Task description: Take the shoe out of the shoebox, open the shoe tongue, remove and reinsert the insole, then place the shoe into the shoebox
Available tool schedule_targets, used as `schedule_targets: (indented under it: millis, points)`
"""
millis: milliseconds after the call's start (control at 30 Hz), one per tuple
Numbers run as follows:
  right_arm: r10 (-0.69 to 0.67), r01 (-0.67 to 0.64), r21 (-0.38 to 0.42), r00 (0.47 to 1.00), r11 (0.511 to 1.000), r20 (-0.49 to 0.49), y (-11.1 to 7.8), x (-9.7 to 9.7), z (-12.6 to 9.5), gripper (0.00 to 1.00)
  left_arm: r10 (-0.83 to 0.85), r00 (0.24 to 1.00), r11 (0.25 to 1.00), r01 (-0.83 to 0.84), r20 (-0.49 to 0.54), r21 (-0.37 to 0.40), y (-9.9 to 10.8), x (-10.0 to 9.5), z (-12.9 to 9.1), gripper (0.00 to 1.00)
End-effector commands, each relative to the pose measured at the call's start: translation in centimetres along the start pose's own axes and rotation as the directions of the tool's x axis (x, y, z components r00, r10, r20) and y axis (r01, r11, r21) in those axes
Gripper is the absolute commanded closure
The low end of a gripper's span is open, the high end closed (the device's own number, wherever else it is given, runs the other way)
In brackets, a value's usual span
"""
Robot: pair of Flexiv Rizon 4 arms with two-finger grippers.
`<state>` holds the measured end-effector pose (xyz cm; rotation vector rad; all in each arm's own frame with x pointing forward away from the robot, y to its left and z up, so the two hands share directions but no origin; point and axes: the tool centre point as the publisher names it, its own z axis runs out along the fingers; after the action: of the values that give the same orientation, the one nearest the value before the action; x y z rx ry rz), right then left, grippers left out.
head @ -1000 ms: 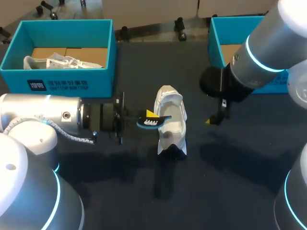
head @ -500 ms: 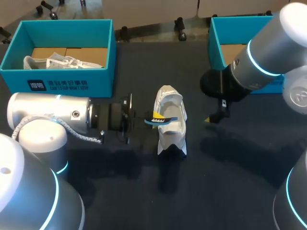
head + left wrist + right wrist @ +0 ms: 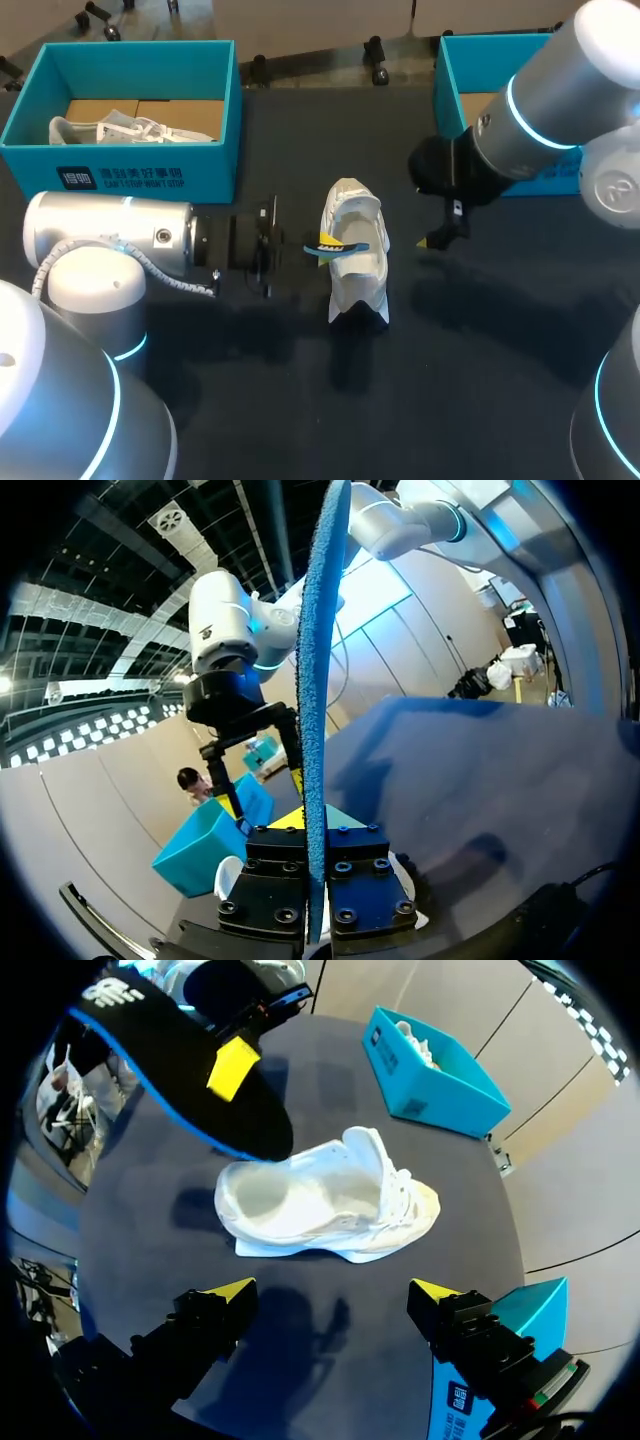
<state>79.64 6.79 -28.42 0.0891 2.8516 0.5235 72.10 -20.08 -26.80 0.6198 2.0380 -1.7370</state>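
A white shoe (image 3: 357,270) stands on the dark table, its opening facing up, also seen in the right wrist view as the shoe (image 3: 330,1205). My left gripper (image 3: 318,243) is shut on a black insole (image 3: 338,248) with a blue edge, held on edge just over the shoe's opening. In the left wrist view the insole (image 3: 318,680) rises straight out of the shut gripper (image 3: 316,830). From the right wrist, the insole (image 3: 180,1070) hangs above the shoe's heel end. My right gripper (image 3: 440,238) hovers to the right of the shoe, open and empty (image 3: 330,1295).
A teal shoebox (image 3: 130,170) at the back left holds a second white shoe (image 3: 120,128). Another teal shoebox (image 3: 450,90) sits at the back right, partly behind my right arm. Bare dark table lies in front of the shoe.
My left arm carried the insole slightly further rightward over the shoe's opening. My right gripper drifted slightly back and to the left.
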Motion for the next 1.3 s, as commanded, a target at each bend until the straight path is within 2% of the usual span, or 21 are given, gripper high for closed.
schedule_targets:
  millis: [33, 300, 633, 767, 967, 1300]
  points:
    - [0.001, -0.001, -0.006, 1.000, 1.000, -0.011, 0.8, -1.0, 1.3, 0.00, -0.002, 1.000, 1.000, 0.002, -0.007, 0.003, 0.5, 0.0, 0.7, 1.00]
    - [-0.032, 0.032, -0.007, 0.998, 0.999, -0.058, 1.5, -1.5, 2.1, 0.00, -0.001, 1.000, 1.000, 0.001, -0.001, 0.000, 0.9, -0.2, 1.1, 1.00]
    - [-0.017, 0.018, 0.013, 0.996, 1.000, -0.085, 2.4, -0.1, 2.3, 0.00, -0.009, 1.000, 1.000, 0.009, 0.018, -0.007, 1.3, -0.5, 1.3, 1.00]
    - [0.002, -0.001, 0.024, 0.999, 1.000, -0.050, 2.2, 0.5, 2.2, 0.00, -0.014, 1.000, 1.000, 0.014, 0.016, -0.008, 1.4, -0.4, 1.7, 1.00]
    - [0.002, -0.001, 0.024, 0.999, 1.000, -0.050, 2.2, 0.5, 2.2, 0.00, -0.012, 1.000, 1.000, 0.012, 0.012, 0.006, 1.1, -0.4, 2.5, 1.00]
    - [0.002, -0.001, 0.024, 0.999, 1.000, -0.050, 2.2, 0.5, 2.2, 0.00, -0.019, 0.999, 0.999, 0.017, 0.033, 0.048, 2.3, -0.8, 4.2, 1.00]
